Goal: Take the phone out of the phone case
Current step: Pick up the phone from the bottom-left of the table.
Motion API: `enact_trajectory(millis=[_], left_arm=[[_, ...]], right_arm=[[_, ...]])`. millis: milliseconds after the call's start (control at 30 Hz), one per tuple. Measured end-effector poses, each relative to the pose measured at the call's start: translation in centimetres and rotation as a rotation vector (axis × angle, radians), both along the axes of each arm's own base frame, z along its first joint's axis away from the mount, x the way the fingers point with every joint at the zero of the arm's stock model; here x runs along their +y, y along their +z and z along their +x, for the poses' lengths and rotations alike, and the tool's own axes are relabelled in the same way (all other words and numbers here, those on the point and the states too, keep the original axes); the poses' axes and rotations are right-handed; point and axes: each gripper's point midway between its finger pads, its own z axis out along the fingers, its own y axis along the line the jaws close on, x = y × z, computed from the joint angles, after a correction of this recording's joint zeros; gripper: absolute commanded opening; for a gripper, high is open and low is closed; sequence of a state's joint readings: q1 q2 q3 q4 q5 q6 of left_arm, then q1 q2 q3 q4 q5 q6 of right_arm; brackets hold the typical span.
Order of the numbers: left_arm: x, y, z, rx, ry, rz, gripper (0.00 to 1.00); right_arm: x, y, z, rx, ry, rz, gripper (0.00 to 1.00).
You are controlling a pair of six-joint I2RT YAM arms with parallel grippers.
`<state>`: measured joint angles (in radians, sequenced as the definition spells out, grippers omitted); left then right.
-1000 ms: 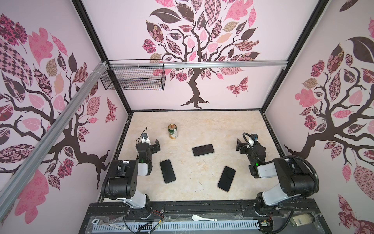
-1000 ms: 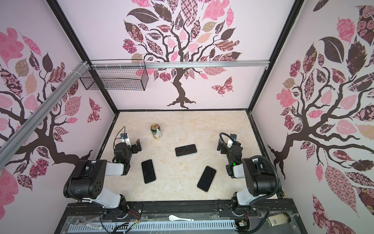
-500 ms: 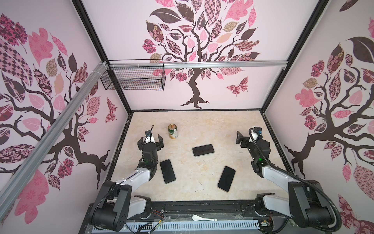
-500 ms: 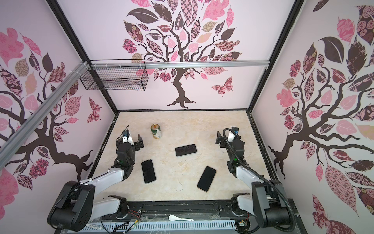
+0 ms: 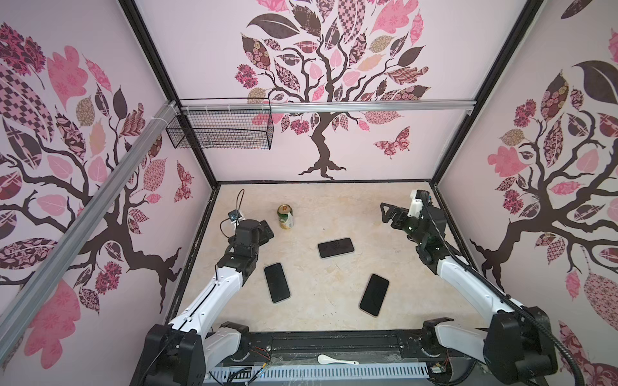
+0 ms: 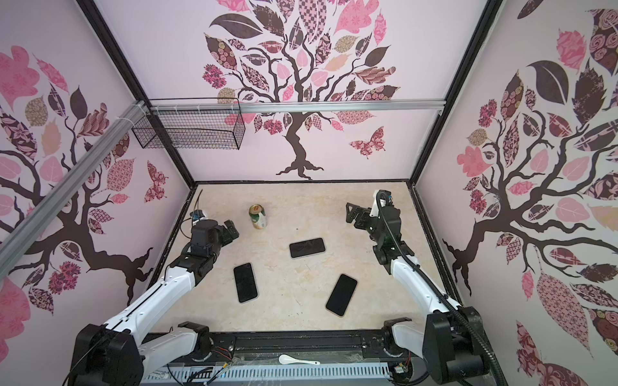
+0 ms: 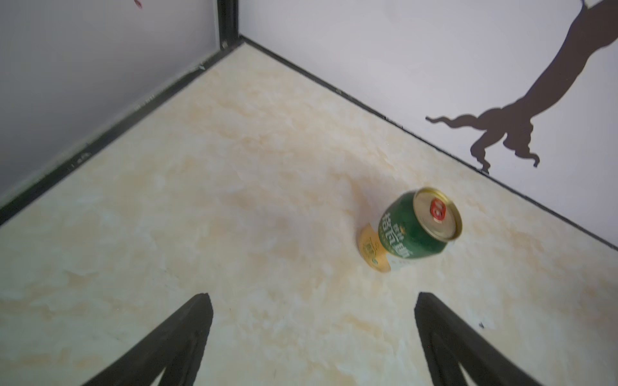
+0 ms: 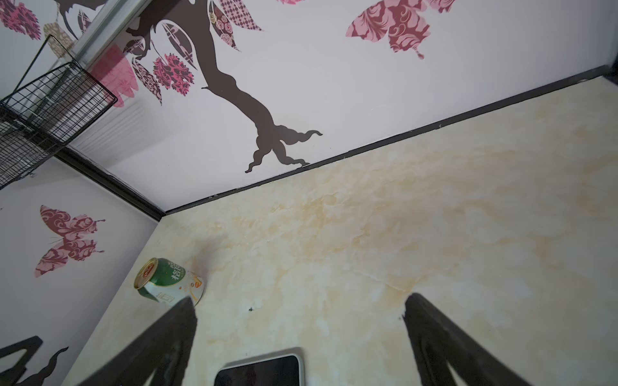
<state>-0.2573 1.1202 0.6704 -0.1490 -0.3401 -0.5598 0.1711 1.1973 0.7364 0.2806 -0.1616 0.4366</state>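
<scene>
Since a second before, the black two-fingered left claw and right claw had reached forward, both spread wide and grasping nothing. Which of three black rectangular phones wore a case was hard to tell. The middle phone, cut off in the right wrist view, lay well apart at eight o'clock from the right claw.

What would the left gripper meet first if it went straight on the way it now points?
Probably the can, which sits ahead of the open left gripper, off centre and about in line with one finger. If that finger clears it, the back wall comes next; depth is unclear.
</scene>
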Motion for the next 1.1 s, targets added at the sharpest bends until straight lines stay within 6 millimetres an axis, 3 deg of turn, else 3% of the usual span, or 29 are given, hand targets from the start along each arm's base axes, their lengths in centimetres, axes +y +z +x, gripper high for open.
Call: enact_trajectory(millis=[133, 333, 433, 667, 833, 933, 1100], left_arm=[[-3.4, -2.4, -2.1, 0.12, -0.11, -0.044, 0.98], [-4.0, -3.5, -5.3, 0.235, -0.12, -0.138, 0.98], [-3.9, -3.0, -6.8, 0.249, -0.11, -0.183, 0.98], [-2.5, -2.8, -9.7, 0.299, -0.052, -0.272, 0.97], [-0.6, -3.7, -11.3, 0.346, 0.027, -0.329, 0.94], [-0.8, -4.4, -12.5, 0.399, 0.021, -0.328, 0.93], [-3.2, -6.0, -14.6, 0.514, -0.054, -0.283, 0.93]], right_arm=[[3.9, -3.4, -1.3, 0.144, 0.076, -0.045, 1.0], [9.4, -7.4, -4.6, 0.293, 0.193, -0.127, 0.99], [11.7, -8.7, -6.3, 0.339, 0.228, -0.18, 1.0], [21.2, -10.4, -11.8, 0.398, 0.41, -0.311, 1.0], [26.6, -11.7, -14.7, 0.446, 0.492, -0.36, 0.99], [27.8, -12.2, -15.1, 0.478, 0.491, -0.362, 0.99], [27.2, -11.4, -14.2, 0.484, 0.43, -0.372, 0.99]])
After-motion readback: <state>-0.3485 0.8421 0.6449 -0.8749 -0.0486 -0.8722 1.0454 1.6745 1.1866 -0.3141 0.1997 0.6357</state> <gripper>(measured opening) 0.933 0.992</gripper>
